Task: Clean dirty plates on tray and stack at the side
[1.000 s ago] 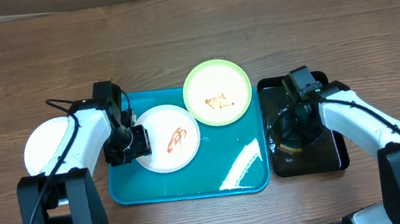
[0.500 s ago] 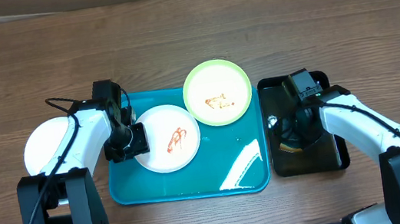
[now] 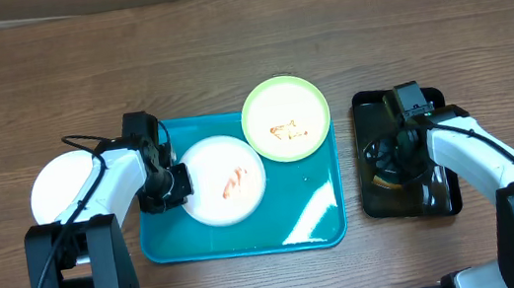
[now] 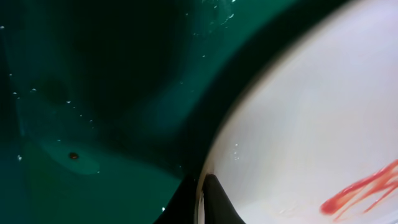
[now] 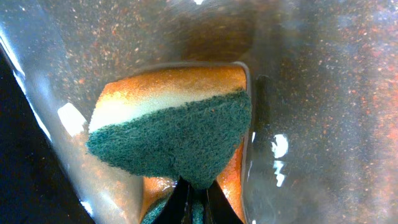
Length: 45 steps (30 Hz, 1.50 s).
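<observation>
Since a second ago the black tray (image 3: 368,119) has slid right with the right arm, and the left tool (image 3: 169,187) has closed.

From above, that tool is clamped on the left rim of a smeared white plate (image 3: 215,199) lying on the teal tray (image 3: 249,236). A green plate (image 3: 284,110) overlaps the tray's far right corner, and another white plate (image 3: 56,185) sits on the counter (image 3: 225,49) at left. The right tool (image 3: 395,158) is down in the black tray.

Only the left wrist view shows the fingertips (image 4: 214,199) pinching the rim, near a red smear (image 4: 360,193).

Only the right wrist view shows the right tool's tips together on a sponge (image 5: 174,130), its green scouring face toward the camera, over the wet black surface.
</observation>
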{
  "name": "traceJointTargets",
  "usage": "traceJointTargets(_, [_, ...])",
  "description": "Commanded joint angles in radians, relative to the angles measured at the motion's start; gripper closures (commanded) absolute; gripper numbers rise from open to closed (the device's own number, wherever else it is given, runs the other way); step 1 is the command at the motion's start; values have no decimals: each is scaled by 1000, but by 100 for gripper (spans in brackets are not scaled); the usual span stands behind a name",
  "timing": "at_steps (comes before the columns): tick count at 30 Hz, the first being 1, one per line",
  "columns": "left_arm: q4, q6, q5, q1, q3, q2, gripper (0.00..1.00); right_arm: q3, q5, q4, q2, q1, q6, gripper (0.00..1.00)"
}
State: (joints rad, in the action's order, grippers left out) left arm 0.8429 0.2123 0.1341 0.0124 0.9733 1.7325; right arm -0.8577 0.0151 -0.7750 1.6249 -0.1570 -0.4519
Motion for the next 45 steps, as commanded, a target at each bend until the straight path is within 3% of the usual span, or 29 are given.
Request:
traceJointTargets(1, [-4, 5, -3, -3, -11, 8, 96, 36, 69, -2, 21, 11, -12, 96])
traceJointTargets(6, [-2, 5, -3, -3, -11, 8, 96, 13, 15, -35, 20, 11, 16, 96])
traceJointTargets(10, [2, 6, -2, -3, -11, 8, 96, -106, -14, -148, 3, 10, 59, 96])
traceJointTargets(16, [9, 5, -3, -3, -11, 8, 96, -349, -283, -291, -40, -5, 231, 96])
traceJointTargets(19, [9, 6, -2, -3, -11, 8, 96, -410, -370, -312, -42, -42, 251, 96])
traceJointTargets(28, [7, 6, 9, -3, -11, 8, 95, -411, -383, -227, -39, -289, 229, 96])
traceJointTargets(33, [-2, 6, 43, -3, -11, 8, 94, -411, -297, -140, -27, -434, 102, 96])
traceJointTargets(45, [-3, 5, 43, -3, -11, 8, 96, -411, -279, 35, 159, -649, 5, 96])
